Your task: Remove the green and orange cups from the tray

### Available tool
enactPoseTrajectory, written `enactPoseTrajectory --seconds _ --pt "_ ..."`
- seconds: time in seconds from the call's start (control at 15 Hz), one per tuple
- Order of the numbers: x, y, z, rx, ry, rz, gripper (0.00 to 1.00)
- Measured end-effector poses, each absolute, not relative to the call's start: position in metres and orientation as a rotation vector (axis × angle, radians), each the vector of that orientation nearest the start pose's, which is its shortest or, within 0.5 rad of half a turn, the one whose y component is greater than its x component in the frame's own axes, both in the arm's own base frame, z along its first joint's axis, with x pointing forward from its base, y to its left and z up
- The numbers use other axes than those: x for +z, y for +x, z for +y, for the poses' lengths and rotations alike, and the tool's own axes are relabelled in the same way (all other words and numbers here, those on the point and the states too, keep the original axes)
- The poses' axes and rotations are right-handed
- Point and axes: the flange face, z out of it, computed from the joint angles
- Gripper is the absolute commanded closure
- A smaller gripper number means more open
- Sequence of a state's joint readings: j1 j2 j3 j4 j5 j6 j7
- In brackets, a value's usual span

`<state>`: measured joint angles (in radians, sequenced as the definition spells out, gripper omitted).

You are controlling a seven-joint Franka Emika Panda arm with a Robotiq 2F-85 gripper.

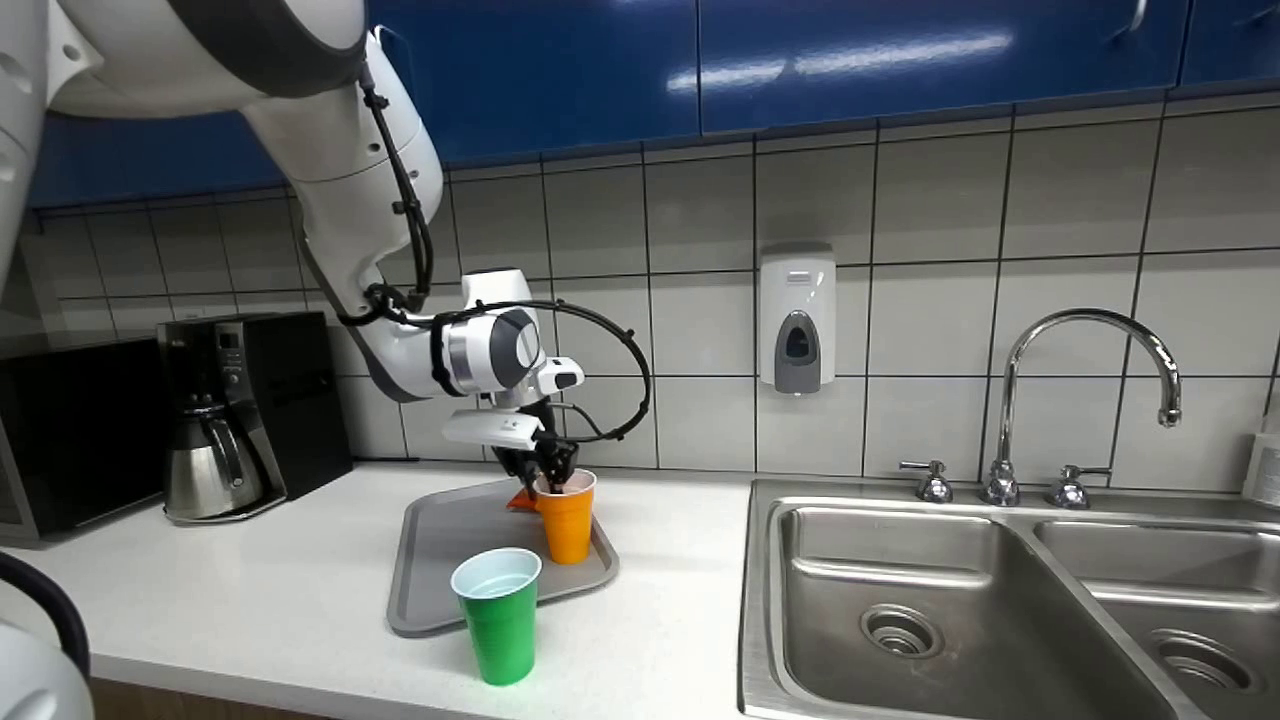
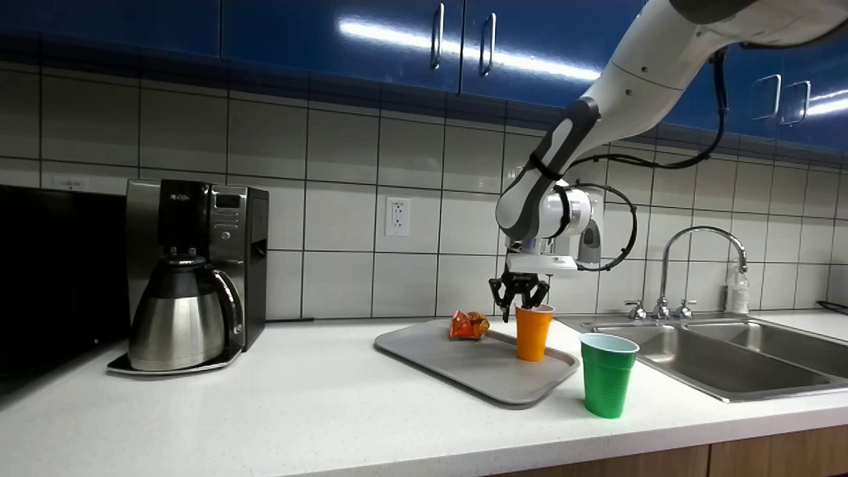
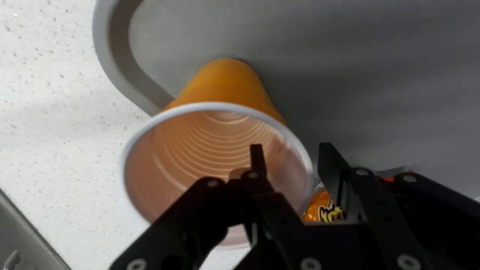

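The orange cup [image 1: 568, 525] stands upright on the grey tray [image 1: 450, 560], near its sink-side end; both also show in an exterior view, cup [image 2: 532, 338] and tray [image 2: 464, 368]. The green cup [image 1: 502, 630] stands upright on the white counter beside the tray, off it, and also shows in an exterior view [image 2: 606, 381]. My gripper [image 3: 291, 150] is open and straddles the orange cup's rim [image 3: 228, 86]. One finger is inside the cup, the other outside it, with gaps to the wall. The gripper also shows in both exterior views [image 1: 546, 482] [image 2: 517, 311].
A crumpled orange snack bag [image 2: 469, 325] lies on the tray close to the outer finger. A steel sink [image 1: 760, 600] with a tall faucet [image 1: 1010, 400] is beside the tray. A coffee maker [image 2: 189, 285] stands at the other side. Blue cabinets [image 2: 344, 46] hang above.
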<state>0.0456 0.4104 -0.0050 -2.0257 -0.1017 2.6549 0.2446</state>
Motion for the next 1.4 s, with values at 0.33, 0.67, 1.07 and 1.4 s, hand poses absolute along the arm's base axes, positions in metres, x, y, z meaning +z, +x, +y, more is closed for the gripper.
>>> enactPoseTrajectory --seconds 0.33,0.67,1.07,1.4 --pt "0.268 0.623 0.029 -0.364 -3.145 0.183 1.0" --pt "0.273 0.627 0.029 -0.383 -3.143 0.184 0.99" --pt "0.287 0.629 0.029 -0.418 -3.136 0.186 0.99" --pt "0.3 0.63 0.02 -0.451 -3.135 0.207 0.99"
